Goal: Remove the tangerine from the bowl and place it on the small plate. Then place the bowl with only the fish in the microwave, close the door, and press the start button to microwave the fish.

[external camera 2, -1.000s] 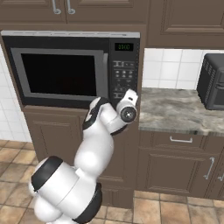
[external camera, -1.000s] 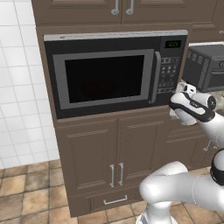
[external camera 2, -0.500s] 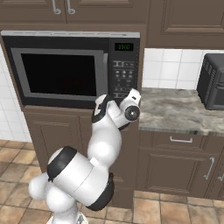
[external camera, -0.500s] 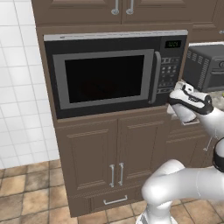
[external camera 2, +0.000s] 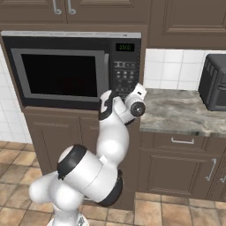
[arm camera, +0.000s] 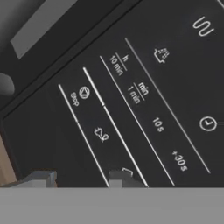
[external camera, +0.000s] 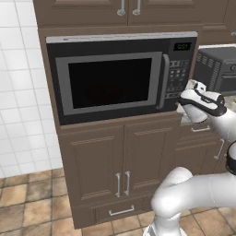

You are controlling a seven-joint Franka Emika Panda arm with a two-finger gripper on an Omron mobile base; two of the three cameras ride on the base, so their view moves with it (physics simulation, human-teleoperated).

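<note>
The black microwave [external camera: 115, 78] is built into the cabinets, and its door [external camera: 110, 85] with the vertical bar handle [external camera: 163, 82] is closed. My gripper [external camera: 183, 95] points at the lower keypad [external camera: 177, 76], also seen as gripper [external camera 2: 120, 93] against the panel. In the hand view the gripper [arm camera: 79, 178] is very close to the keypad [arm camera: 144, 100], its tips a little apart with nothing between them. One fingertip [arm camera: 120, 178] lies under a half-covered symbol below the "Stop" mark [arm camera: 78, 96]. The bowl, fish, tangerine and small plate are out of view; the window is dark.
A dark grey toaster oven [external camera: 216, 69] stands on the marble counter [external camera 2: 176, 112] right of the microwave. Wooden cabinet doors [external camera: 120, 161] lie below, and white wall tiles [external camera: 23, 106] are on the left.
The hand has risen slightly and edged a little right, nearer the microwave's keypad, and the arm has shifted a little behind it. The door stays closed.
</note>
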